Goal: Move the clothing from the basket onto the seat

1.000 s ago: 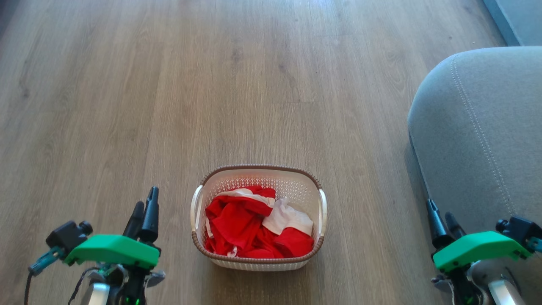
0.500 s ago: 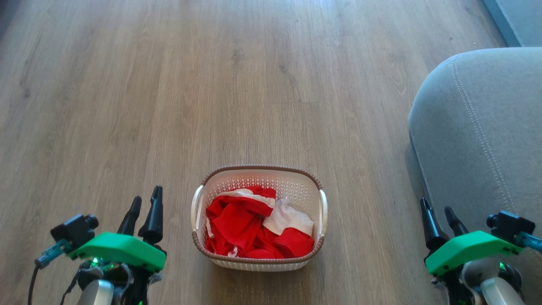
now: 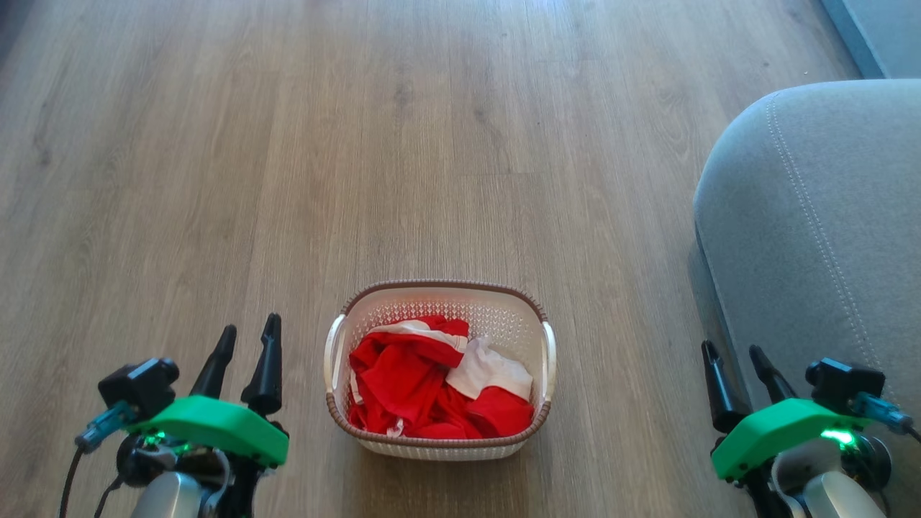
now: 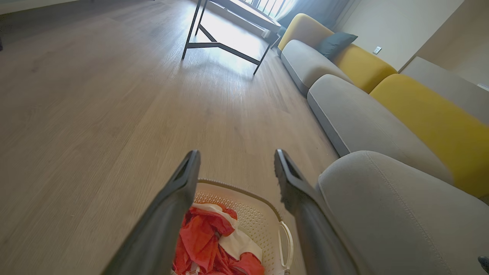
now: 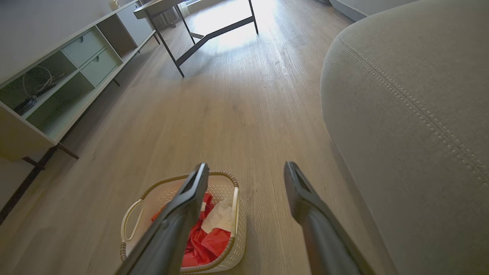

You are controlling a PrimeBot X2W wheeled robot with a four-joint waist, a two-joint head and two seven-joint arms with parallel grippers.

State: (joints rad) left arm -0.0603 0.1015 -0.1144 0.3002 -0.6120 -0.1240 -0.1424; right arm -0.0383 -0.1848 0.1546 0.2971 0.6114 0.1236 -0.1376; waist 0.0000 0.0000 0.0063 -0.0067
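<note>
Some red and white clothing (image 3: 432, 385) lies crumpled in the basket (image 3: 442, 285) and covers its bottom. A white part shows at about 2 o'clock of the heap. How many pieces there are, I cannot tell.

I judge the fabric light, soft and without stiffness. It will hang and stretch when lifted, and one piece may drag another along or slip out of a thin pinch. A good place to take hold seems to be the raised red fold in the middle of the heap. It should be pinched deep from above, so that plenty of fabric comes between the fingers. The basket looks light too, and it could rise or slide if fabric catches on its wall.

The basket stands on the wooden floor (image 3: 288, 144). The grey seat (image 3: 813, 230) is at 3 o'clock from it, well apart. The left gripper (image 3: 250, 325) is near the basket at 9 o'clock. The right gripper (image 3: 731, 348) is at 4 o'clock, at the edge of the seat. Both have their jaws wide apart and hold nothing.
</note>
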